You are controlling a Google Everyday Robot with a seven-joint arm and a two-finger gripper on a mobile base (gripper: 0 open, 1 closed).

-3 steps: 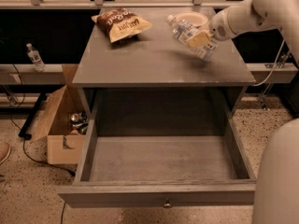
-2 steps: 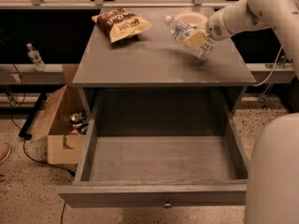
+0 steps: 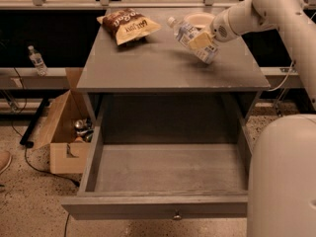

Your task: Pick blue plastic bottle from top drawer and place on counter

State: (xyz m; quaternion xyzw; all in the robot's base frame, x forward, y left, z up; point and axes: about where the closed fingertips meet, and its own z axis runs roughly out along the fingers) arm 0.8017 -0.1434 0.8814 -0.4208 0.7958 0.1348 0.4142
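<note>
The blue plastic bottle (image 3: 186,34) is tilted above the right part of the counter (image 3: 148,65), its white cap pointing up and left. My gripper (image 3: 201,42) is opening at the bottle's lower half, at the end of the white arm that comes in from the upper right. The top drawer (image 3: 163,169) stands pulled out below the counter, its flat grey bottom bare, with a small round knob (image 3: 176,215) on its front.
A brown chip bag (image 3: 129,25) lies on the counter's back left. A pale bowl (image 3: 201,19) sits at the counter's back right, behind the bottle. A cardboard box (image 3: 61,132) stands on the floor at the left. A small clear bottle (image 3: 37,59) stands on the left shelf. My white body (image 3: 284,177) fills the lower right.
The gripper with the bottle has moved a little to the left over the counter. The drawer and the chip bag have not moved.
</note>
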